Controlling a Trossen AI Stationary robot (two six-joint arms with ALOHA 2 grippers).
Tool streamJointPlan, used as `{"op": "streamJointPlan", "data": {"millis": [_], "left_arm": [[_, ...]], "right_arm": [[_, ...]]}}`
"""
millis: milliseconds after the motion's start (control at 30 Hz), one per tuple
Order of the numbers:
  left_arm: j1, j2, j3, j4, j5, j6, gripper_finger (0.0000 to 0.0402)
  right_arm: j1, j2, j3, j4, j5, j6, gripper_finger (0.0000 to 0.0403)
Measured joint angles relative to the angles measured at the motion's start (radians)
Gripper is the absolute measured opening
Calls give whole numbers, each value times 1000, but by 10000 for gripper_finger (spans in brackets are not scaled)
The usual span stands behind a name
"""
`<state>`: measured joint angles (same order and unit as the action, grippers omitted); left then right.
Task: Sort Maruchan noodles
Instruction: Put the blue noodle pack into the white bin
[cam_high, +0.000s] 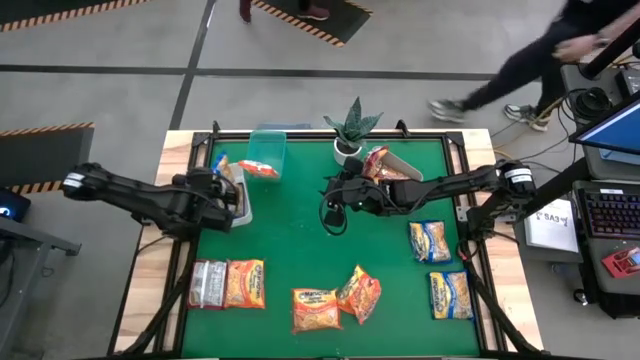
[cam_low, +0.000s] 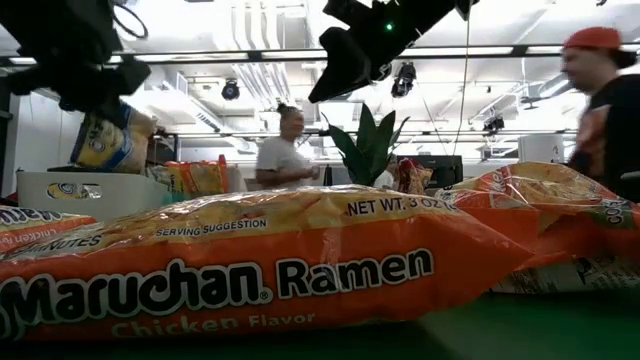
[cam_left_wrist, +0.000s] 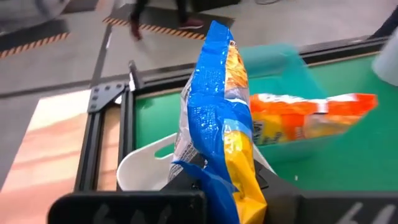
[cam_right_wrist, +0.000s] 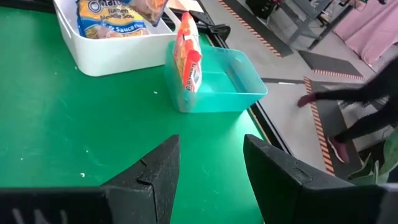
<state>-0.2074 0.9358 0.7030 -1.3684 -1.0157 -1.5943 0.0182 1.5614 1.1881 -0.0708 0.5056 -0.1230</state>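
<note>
Surface: flat green mat (cam_high: 300, 240) inside a pale wooden border.
Packets: crinkly, glossy plastic rectangles; the nearest orange one in the low view reads "Maruchan Ramen, Chicken Flavor" (cam_low: 250, 270).
Front row: a silvery-grey packet (cam_high: 207, 284) touching an orange packet (cam_high: 245, 283) at the left; 2 more orange packets (cam_high: 336, 302) overlapping at the middle front.
Right side: 2 yellow-and-blue packets (cam_high: 430, 241), one nearer the front edge than the other, well apart from both tools.
Left tool (cam_left_wrist: 211, 186): clenched on a yellow-and-blue packet (cam_left_wrist: 221, 118), which stands upright in its grip above the white bin (cam_left_wrist: 140, 165) at the surface's left rear.
White bin: smooth, rounded plastic walls; another yellow-and-blue packet lies inside (cam_right_wrist: 106, 15).
Teal bin (cam_right_wrist: 214, 84): clear, thin-walled, just beside the white bin; an orange packet (cam_right_wrist: 188, 59) stands on edge against its wall.
Right tool (cam_right_wrist: 211, 165): fingers parted, grasping nothing, hovering over bare green mat near the middle rear, apart from every packet.
Plant (cam_high: 352, 128): spiky green leaves in a white pot at the rear edge.
</note>
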Motion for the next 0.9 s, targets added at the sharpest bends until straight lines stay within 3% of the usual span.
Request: {"op": "streamJointPlan", "data": {"millis": [667, 900], "left_arm": [[72, 217, -32, 164, -46, -126, 2], [72, 294, -32, 196, -7, -178, 13]], "right_arm": [[1, 0, -13, 0, 0, -8, 166], [1, 0, -19, -1, -7, -8, 166]]}}
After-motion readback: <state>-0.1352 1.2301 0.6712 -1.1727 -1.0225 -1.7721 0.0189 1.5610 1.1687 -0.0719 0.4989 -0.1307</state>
